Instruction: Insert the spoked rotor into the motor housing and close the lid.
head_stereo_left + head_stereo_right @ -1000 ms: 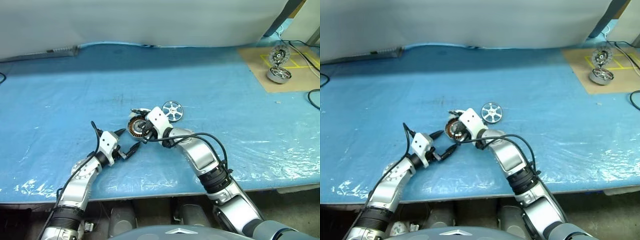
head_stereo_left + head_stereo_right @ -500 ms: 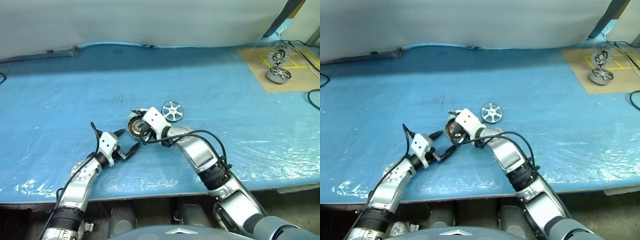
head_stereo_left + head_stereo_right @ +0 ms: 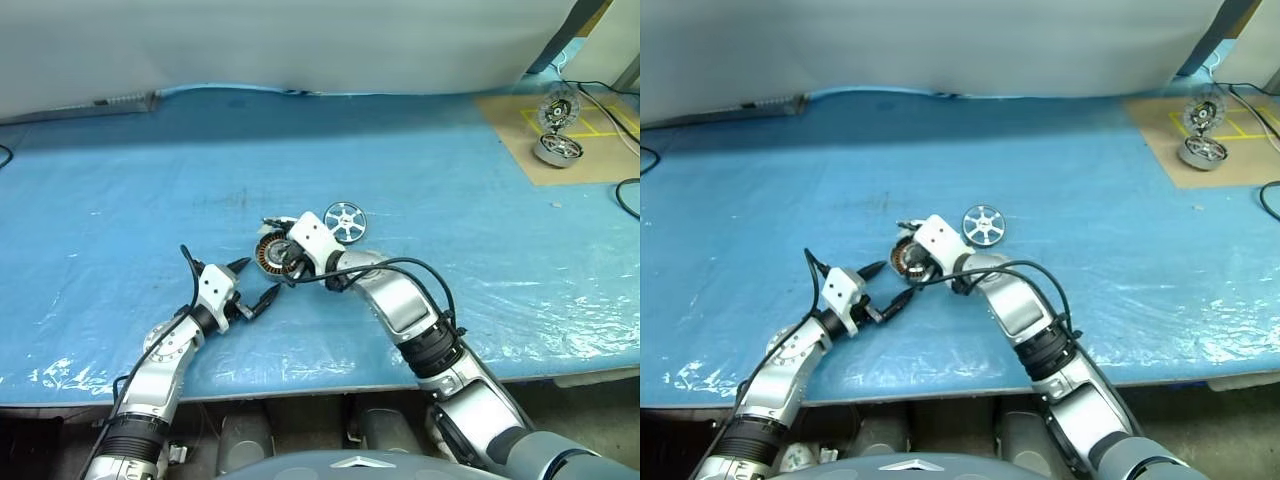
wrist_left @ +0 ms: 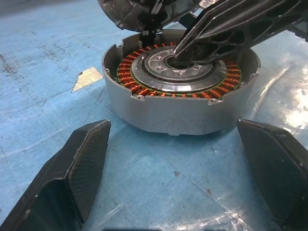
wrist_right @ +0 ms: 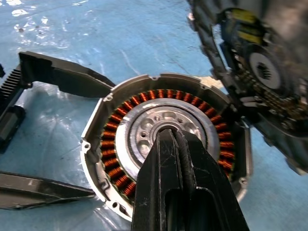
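Motor housing (image 4: 178,108): round grey metal cup ringed with copper windings.

I count one motor housing (image 3: 272,252), one spoked rotor (image 3: 345,221), one motor assembly (image 3: 556,128) on the far mat.

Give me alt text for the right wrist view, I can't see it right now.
The shut right gripper points its fingertips at the centre hole of the open motor housing, ringed with copper windings. The lid stands raised beside it, and the left gripper's open fingers flank the housing.
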